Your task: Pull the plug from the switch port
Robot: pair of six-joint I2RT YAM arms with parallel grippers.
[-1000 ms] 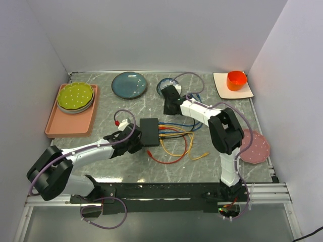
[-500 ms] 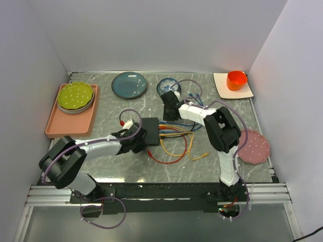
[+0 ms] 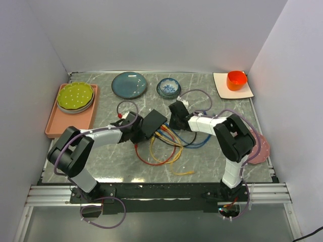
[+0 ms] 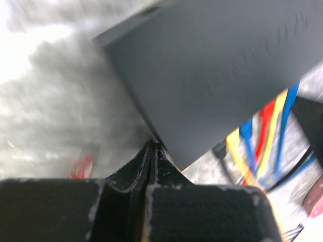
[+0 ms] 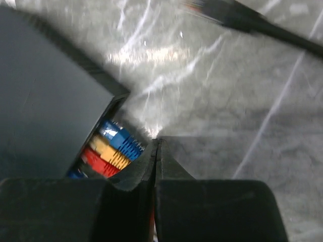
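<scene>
My left gripper (image 4: pixel 153 149) is clenched on nothing, tips at the edge of the switch (image 4: pixel 212 75). My right gripper (image 5: pixel 157 145) is clenched empty, just beside the coloured plugs (image 5: pixel 113 148)

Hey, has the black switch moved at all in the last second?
Yes. The switch has turned askew from its earlier square-on position and shifted slightly up in the top view, nearer the small blue bowl.

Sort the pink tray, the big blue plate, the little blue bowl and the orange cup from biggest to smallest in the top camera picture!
1. pink tray
2. big blue plate
3. little blue bowl and orange cup: they look about the same size, too close to rank.
</scene>
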